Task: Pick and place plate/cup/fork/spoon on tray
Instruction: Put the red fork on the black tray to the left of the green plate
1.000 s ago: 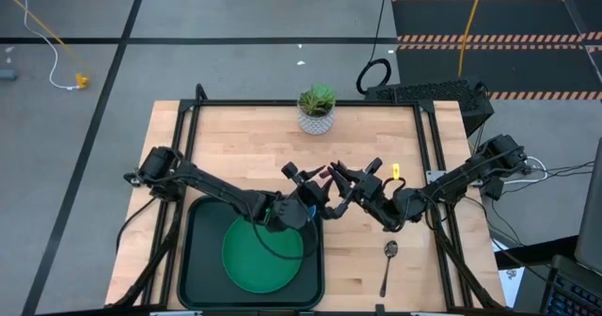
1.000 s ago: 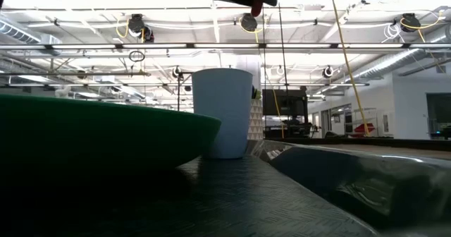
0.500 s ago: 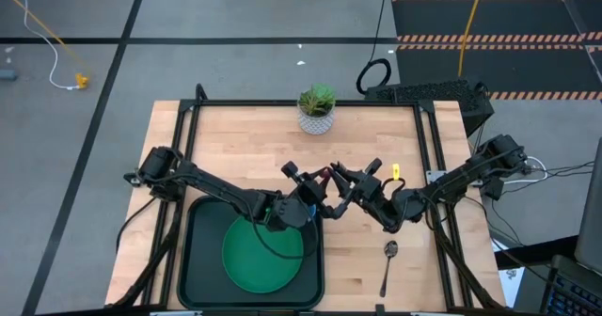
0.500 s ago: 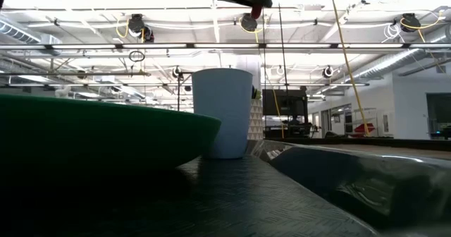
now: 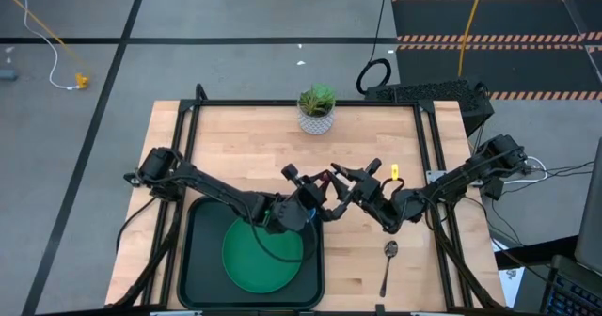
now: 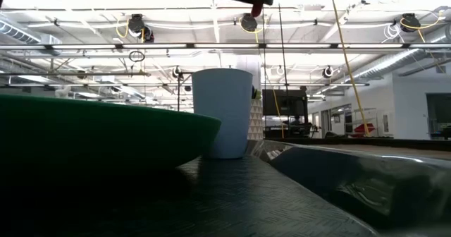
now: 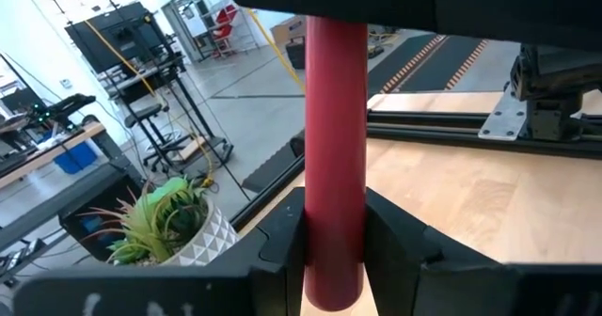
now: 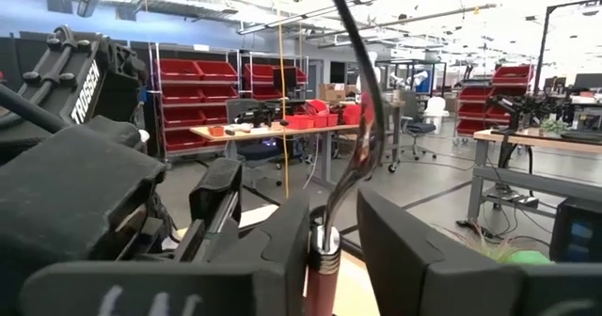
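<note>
Red-handled fork (image 5: pixel 324 178) pinched by left gripper (image 5: pixel 315 186) (right gripper's (image 5: pixel 346 184) hold unclear), plant pot (image 5: pixel 317 108) beyond

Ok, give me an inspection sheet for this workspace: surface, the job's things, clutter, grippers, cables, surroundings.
Surface: wooden table in a black frame.
Job's things: plate and cup rest on the tray; spoon lies on the wood to the tray's right; fork is held in the air between both arms, red handle at the left gripper, metal neck at the right.
Clutter: potted plant at the table's far edge; small yellow item near the right arm.
Grippers: left gripper shut on the fork's handle; right gripper has its fingers either side of the fork's neck.
Cables: yellow cord on the floor; black cable loop behind the table.
Surroundings: striped floor mats; red shelving.
</note>
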Available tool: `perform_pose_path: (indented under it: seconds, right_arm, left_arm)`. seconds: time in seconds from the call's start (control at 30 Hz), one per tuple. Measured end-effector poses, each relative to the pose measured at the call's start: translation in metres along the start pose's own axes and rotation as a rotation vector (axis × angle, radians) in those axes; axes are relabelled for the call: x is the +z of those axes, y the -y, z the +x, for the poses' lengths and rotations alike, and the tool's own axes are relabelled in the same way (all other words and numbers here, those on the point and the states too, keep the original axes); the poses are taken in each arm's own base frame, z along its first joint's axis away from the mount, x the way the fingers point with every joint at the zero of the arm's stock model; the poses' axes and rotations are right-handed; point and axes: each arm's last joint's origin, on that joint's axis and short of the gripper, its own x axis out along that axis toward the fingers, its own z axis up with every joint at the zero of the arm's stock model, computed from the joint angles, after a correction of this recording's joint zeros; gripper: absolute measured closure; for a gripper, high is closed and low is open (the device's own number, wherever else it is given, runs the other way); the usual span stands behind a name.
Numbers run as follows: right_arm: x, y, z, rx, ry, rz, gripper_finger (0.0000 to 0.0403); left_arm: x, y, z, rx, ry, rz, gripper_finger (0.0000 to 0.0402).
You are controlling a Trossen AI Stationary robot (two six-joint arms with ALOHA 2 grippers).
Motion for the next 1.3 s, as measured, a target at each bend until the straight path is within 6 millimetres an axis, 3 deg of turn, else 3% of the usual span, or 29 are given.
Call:
perform_pose_path:
  seconds: [0.6, 1.0, 1.3]
  right_arm:
    - [0.014, -0.001, -0.016, 0.047, 0.019, -0.070, 0.0192]
    - [0.045, 0.005, -0.044, 0.127, 0.069, -0.149, 0.0154]
    - [0.061, 0.006, -0.070, 0.211, 0.104, -0.277, 0.0155]
  left_arm:
    - [-0.011, 0.002, -0.007, -0.017, -0.065, 0.013, 0.0314]
    - [-0.014, -0.006, -0.041, -0.081, -0.170, -0.070, 0.0314]
    - [-0.016, -0.013, -0.088, -0.177, -0.292, -0.236, 0.0314]
